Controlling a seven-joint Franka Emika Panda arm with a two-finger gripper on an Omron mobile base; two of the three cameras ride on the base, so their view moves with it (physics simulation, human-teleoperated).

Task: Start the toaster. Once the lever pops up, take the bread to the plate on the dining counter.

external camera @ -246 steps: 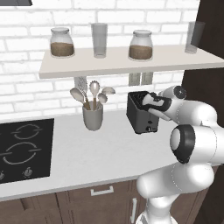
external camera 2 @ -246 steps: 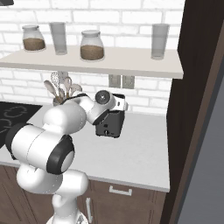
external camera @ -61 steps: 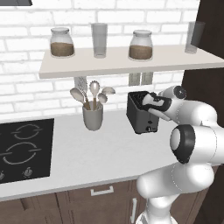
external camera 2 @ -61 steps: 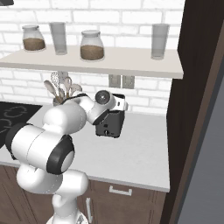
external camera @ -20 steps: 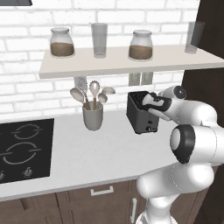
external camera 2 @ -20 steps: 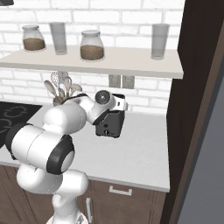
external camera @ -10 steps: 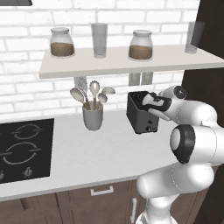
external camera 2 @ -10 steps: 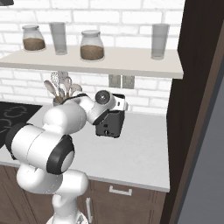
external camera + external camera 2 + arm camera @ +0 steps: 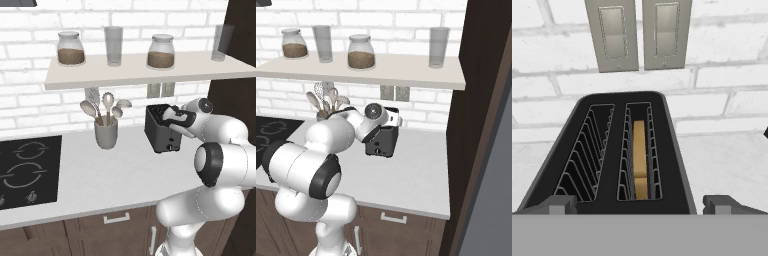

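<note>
**Pincer waits wide apart over the toaster, bread low in its slot**

In the left base view, the toaster [image 9: 162, 129] stands near the back edge of the grey surface [image 9: 100, 170], close to the brick wall and under the shelf [image 9: 150, 70]. The wall switches [image 9: 160, 89] are just behind it. The arm bends over it from the right, so the pincer [image 9: 172, 116] sits at the top right part of the toaster. A cup of utensils [image 9: 106, 131] stands to the left, apart from the toaster, and the cooktop [image 9: 27, 170] lies at the left edge of the surface.

In the right base view, the same toaster [image 9: 382, 136] is partly covered by the hand [image 9: 381, 117], which is held just above its top. I judge that the hand stays so near because the bread must be taken out from above.

In the hand view, the camera looks down into the toaster [image 9: 612, 150]. The bread [image 9: 640, 160] stands on edge in the right slot, sunk below the rim, as it would be while toasting. The left slot is empty. The two fingertips [image 9: 559, 204] are far apart, one at each side of the toaster, and hold nothing. The pincer [image 9: 642, 206] is, I think, ready to close on the slice when it comes up.
</note>
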